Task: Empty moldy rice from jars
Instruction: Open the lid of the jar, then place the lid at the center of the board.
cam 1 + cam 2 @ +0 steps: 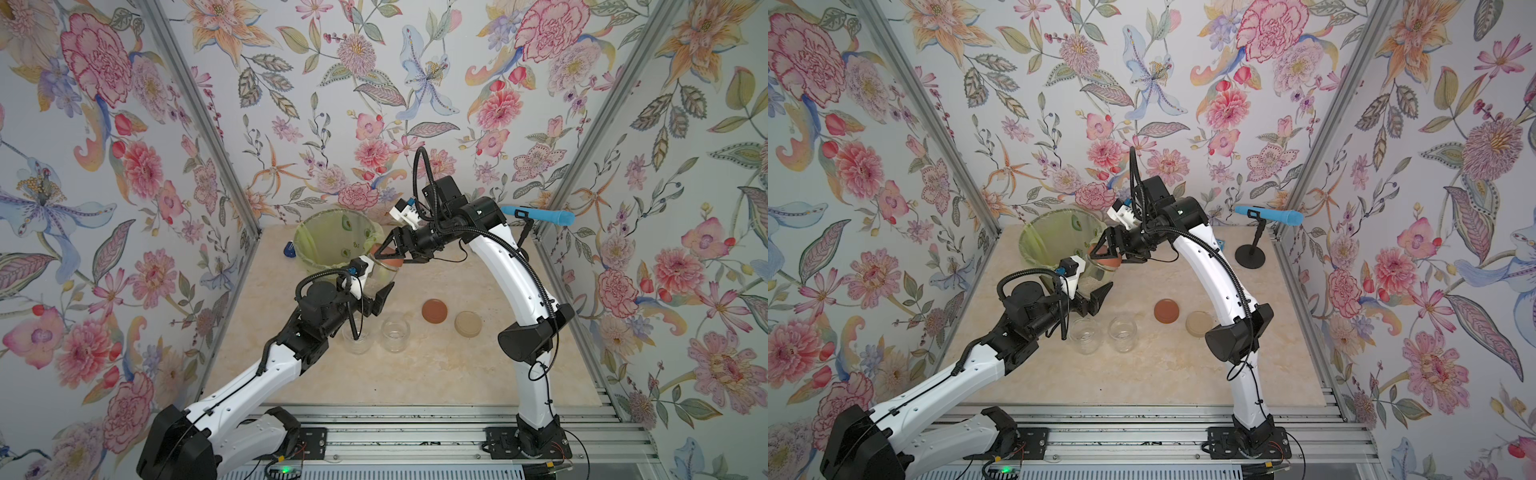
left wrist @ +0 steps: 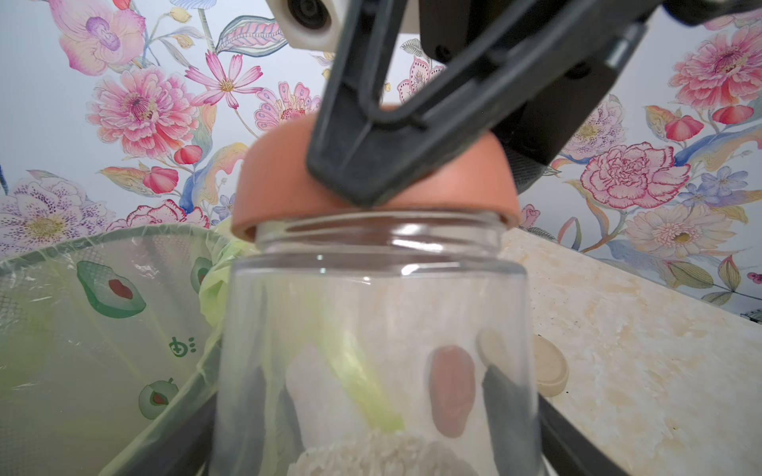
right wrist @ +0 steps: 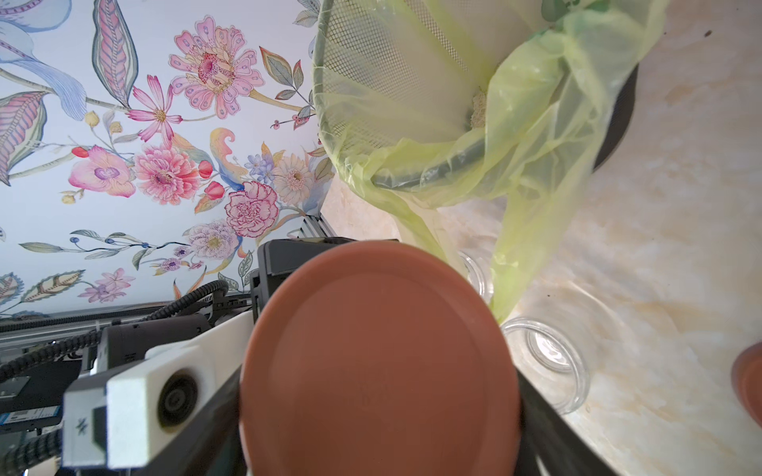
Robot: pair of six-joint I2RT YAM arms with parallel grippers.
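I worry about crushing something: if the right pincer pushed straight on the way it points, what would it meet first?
The reddish-brown round lid that the right pincer is shut on. Just behind it probably comes the clear glass jar under the lid, gripped by the left pincer.

The jar (image 2: 371, 313) is glossy clear glass, its lid (image 2: 280, 185) matt, the liner (image 3: 536, 123) crinkly plastic.

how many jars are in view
3. Two open empty ones stand side by side on the table: left jar, right jar. The held jar, lid on, rice inside, is in the left end effector beside the bin. None seems hidden.
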